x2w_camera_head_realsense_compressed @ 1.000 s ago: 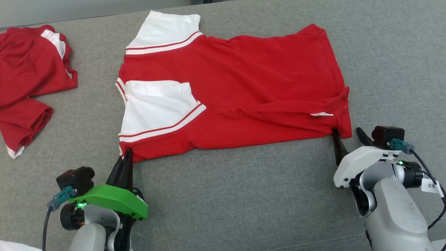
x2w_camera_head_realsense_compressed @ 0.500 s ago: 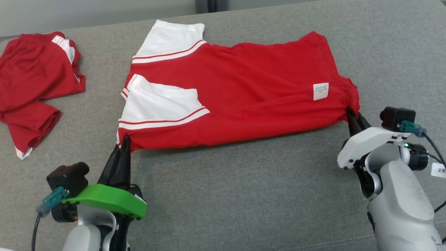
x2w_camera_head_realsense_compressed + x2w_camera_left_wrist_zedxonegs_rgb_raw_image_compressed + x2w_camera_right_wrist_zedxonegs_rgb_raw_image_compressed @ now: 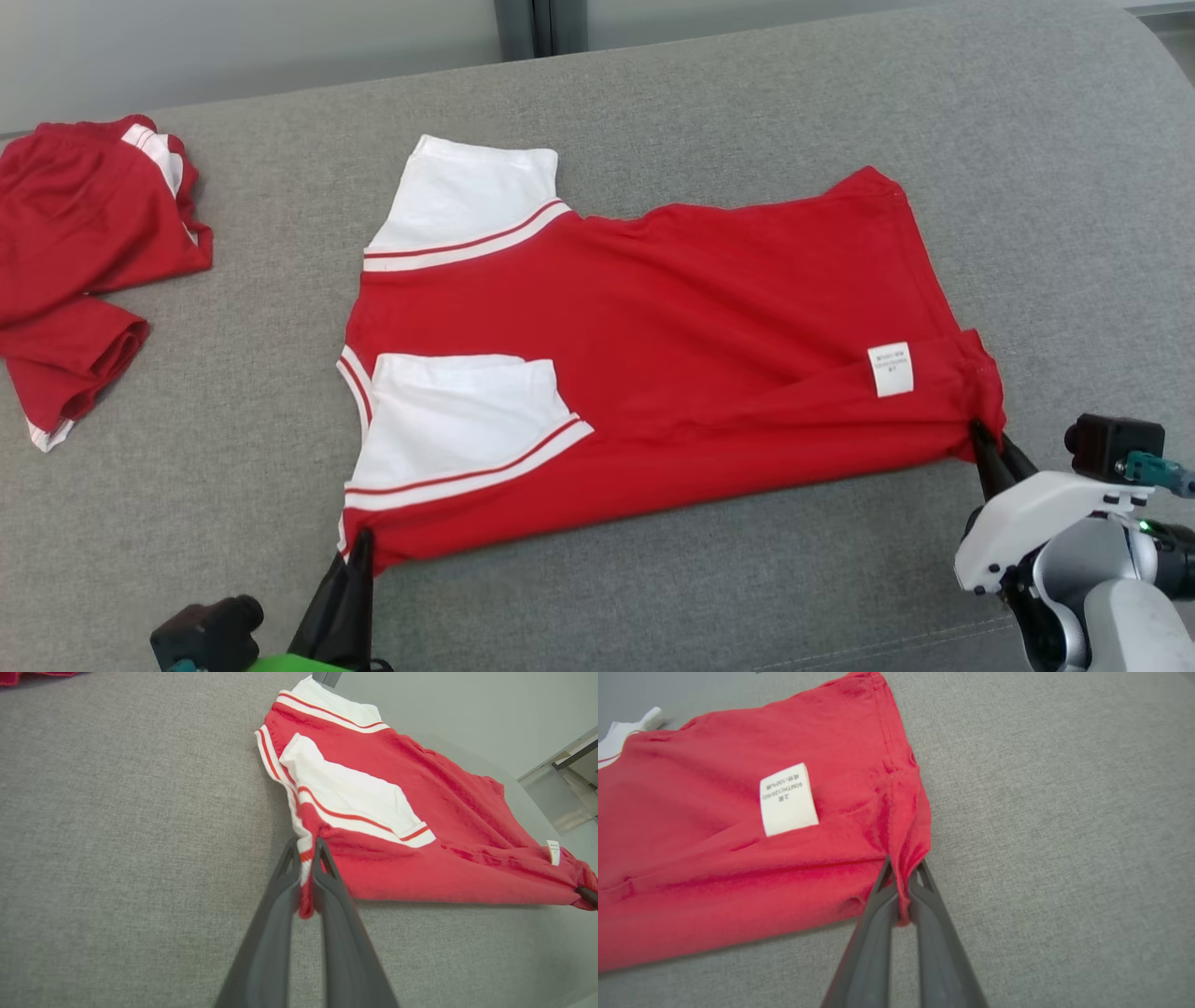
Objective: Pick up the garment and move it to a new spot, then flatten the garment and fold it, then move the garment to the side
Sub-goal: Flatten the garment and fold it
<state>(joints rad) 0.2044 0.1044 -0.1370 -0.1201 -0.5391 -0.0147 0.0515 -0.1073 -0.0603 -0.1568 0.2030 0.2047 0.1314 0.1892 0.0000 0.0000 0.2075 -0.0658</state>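
Left hand (image 3: pixel 359 543) is clamped on the garment's (image 3: pixel 672 317) near shoulder corner, right hand (image 3: pixel 980 437) on its near hem corner; the rest lies spread on the grey cushion (image 3: pixel 653 579) beyond both hands. Best to lift evenly (keeping the edge taut) and fold straight across.

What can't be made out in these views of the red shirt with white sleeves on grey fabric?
Head view: print on the small white care label, too small.
Head view: crumpled red garment at left, cut off by the left edge.
Head view: body of the left gripper, cut off by the bottom edge.
Right wrist view: layers pinched by the right gripper, hidden by bunched cloth of the red shirt.
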